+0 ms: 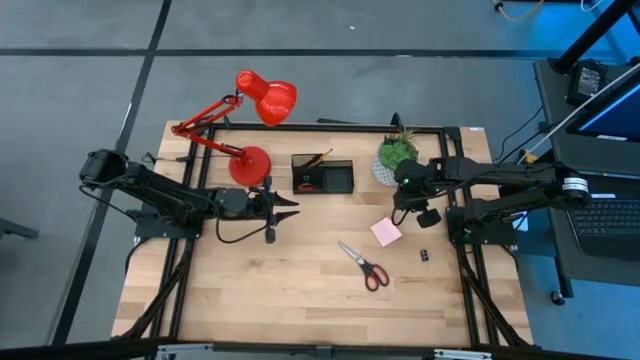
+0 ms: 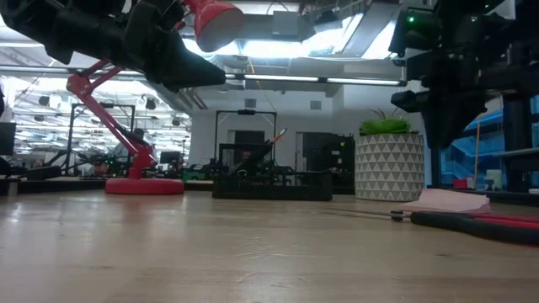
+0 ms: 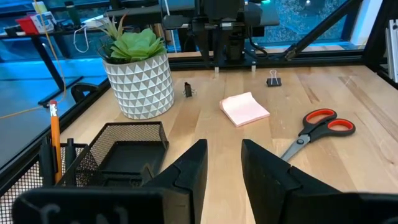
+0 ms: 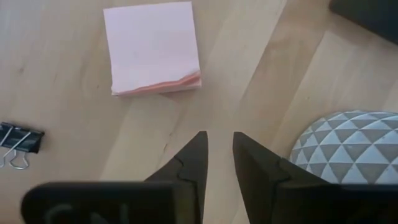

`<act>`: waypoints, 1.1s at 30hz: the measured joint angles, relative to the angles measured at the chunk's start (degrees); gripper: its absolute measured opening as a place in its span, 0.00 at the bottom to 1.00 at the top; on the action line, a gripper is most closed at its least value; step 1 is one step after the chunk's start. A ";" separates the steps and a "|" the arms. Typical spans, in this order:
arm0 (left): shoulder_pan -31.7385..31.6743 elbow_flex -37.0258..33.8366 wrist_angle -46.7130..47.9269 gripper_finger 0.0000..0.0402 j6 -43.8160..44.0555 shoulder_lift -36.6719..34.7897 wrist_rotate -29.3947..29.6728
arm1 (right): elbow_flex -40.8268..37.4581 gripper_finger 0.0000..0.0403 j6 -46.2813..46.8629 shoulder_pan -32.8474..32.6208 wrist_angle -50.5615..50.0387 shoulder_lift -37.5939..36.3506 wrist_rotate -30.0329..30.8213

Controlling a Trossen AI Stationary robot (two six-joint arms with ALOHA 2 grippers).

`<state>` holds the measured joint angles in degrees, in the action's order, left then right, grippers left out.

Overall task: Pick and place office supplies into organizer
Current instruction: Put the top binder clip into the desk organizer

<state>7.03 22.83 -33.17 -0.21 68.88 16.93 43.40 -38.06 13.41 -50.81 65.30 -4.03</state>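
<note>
The pink sticky-note pad [image 1: 386, 232] lies flat on the table, between the plant pot and the red-handled scissors [image 1: 365, 266]. A small black clip [image 1: 425, 256] lies to its right. My right gripper [image 4: 217, 155] points steeply down just far of the pad [image 4: 152, 46], open by a narrow gap, with nothing between its fingers. My left gripper [image 3: 224, 163] hovers at mid-table near the black mesh organizer [image 3: 118, 155], open and empty. An orange pencil [image 3: 55, 140] stands in the organizer's taller section.
A potted green plant in a white patterned pot [image 1: 393, 158] stands close beside my right gripper, at the far right. A red desk lamp [image 1: 248, 150] stands far left of the organizer [image 1: 322, 175]. A second black clip [image 3: 188, 90] lies near the pot. Bare wood stretches along the near side.
</note>
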 joint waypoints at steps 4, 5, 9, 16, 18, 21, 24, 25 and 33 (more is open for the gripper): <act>0.00 0.00 0.09 0.23 0.00 0.00 0.00 | -0.02 0.23 0.31 0.00 -0.01 -0.02 0.00; 0.00 0.00 0.14 0.23 0.00 0.00 0.00 | -0.02 0.24 0.30 0.00 -0.01 -0.02 0.00; 0.00 0.00 0.39 0.23 0.00 0.00 0.00 | -0.02 0.32 1.01 0.04 -0.04 -0.02 0.46; 0.00 0.00 0.42 0.23 -0.04 0.00 0.00 | -0.04 0.38 3.43 0.04 -0.31 -0.02 0.55; 0.00 0.00 0.44 0.23 -0.02 0.00 0.00 | -0.04 0.38 3.82 0.04 -0.09 -0.02 0.86; 0.00 0.00 0.60 0.23 -0.02 0.00 0.00 | -0.07 0.38 8.14 0.04 0.71 -0.02 1.44; -0.01 0.00 1.73 0.23 -0.02 0.00 0.00 | -0.07 0.38 10.24 0.06 0.84 -0.04 1.46; -0.02 0.00 2.18 0.23 -0.02 0.00 0.00 | -0.07 0.38 9.49 0.07 0.87 -0.04 1.46; 0.00 0.00 3.23 0.23 -0.02 0.02 0.00 | -1.79 0.38 8.98 0.07 1.60 0.02 13.09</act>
<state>7.03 22.83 -29.93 -0.23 68.90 16.93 41.60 -29.08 13.47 -49.20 65.31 9.05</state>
